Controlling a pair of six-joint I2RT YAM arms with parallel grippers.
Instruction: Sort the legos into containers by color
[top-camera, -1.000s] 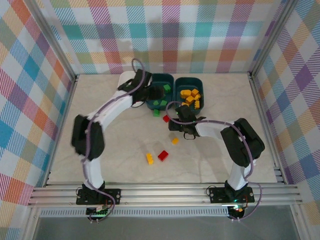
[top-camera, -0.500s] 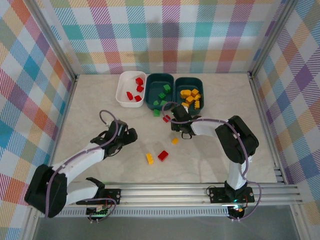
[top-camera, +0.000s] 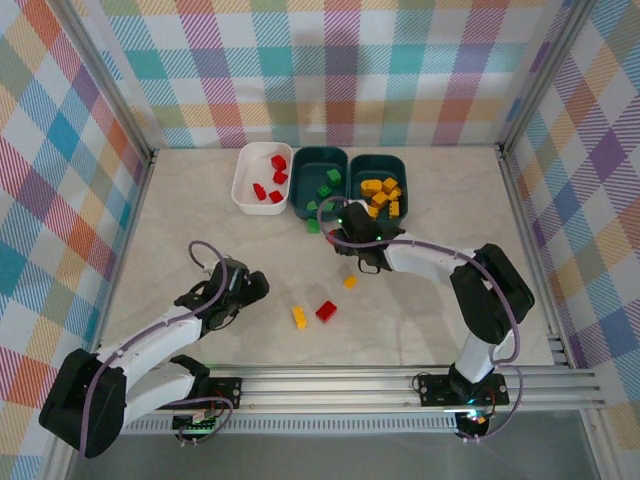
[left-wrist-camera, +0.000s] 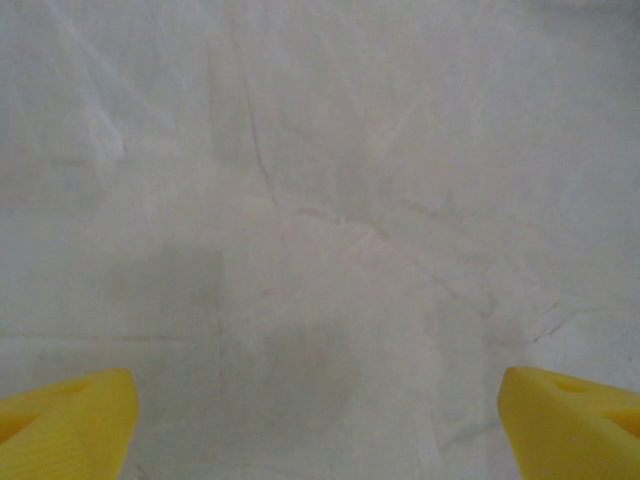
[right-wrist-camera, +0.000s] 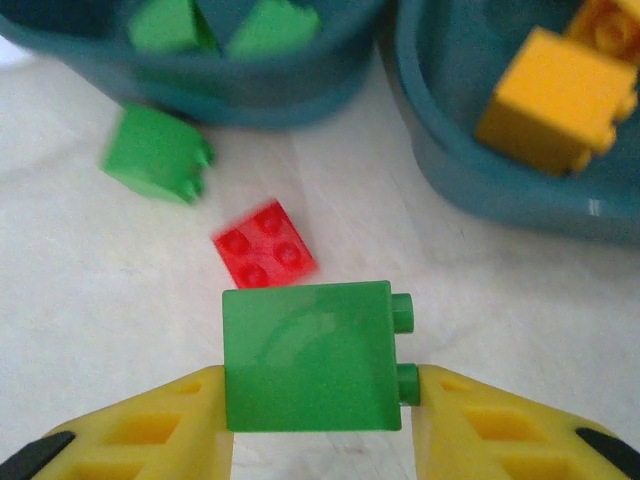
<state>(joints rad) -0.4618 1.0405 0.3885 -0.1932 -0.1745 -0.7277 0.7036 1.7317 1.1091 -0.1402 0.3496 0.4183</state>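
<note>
**Holding a green lego short of the bins**

Nearest the arm bases, a yellow lego (top-camera: 299, 317) and a red lego (top-camera: 326, 311) lie close together on the table (top-camera: 450, 190). To their left, the left fingers (left-wrist-camera: 60, 420) stand wide apart over bare table, with nothing between them.

Farther out, a second yellow lego (top-camera: 349, 282) lies alone. Beyond it, the right fingers (right-wrist-camera: 150, 430) are closed on a green lego (right-wrist-camera: 310, 355). They grip its two side faces, and its studs point right in the wrist view.

Ahead of the held piece, two more lie on the table:
- a small red lego (right-wrist-camera: 265, 243), studs up;
- a loose green lego (right-wrist-camera: 155, 155) on its side, just beside the middle bin's wall.

Along the far side, three bins stand in a row, side by side:
- the white bin (top-camera: 255, 165), left, holds red pieces (top-camera: 278, 160);
- the middle bin (top-camera: 312, 165), teal, holds green pieces (top-camera: 333, 175);
- the right bin (top-camera: 370, 166), teal, holds yellow pieces (top-camera: 380, 190).
</note>
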